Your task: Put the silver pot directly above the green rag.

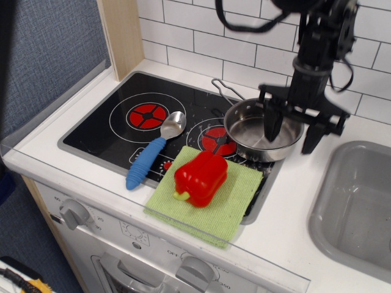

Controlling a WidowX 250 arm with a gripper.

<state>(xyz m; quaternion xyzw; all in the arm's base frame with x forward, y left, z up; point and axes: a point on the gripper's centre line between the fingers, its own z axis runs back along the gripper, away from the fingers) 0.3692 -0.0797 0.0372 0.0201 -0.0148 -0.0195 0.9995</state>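
Pincer [292, 125] hangs released, jaws spread astride the silver pot's [253, 135] right rim; its arm is cut off above.

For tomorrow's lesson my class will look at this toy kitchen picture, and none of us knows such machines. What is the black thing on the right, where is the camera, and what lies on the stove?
The black thing is a robot arm. Its end is a gripper with two jaws for grasping. The single camera looks down at the counter from the front, slightly to the left.

On the black stovetop sits a silver pot with a thin wire handle, at the right-hand burner. The jaws are spread wide across the pot's right rim, one inside and one outside, so nothing is held.

In front of the pot lies a green rag with a red toy pepper on it. A spoon with a blue handle lies to the left. A grey sink is at the far right.
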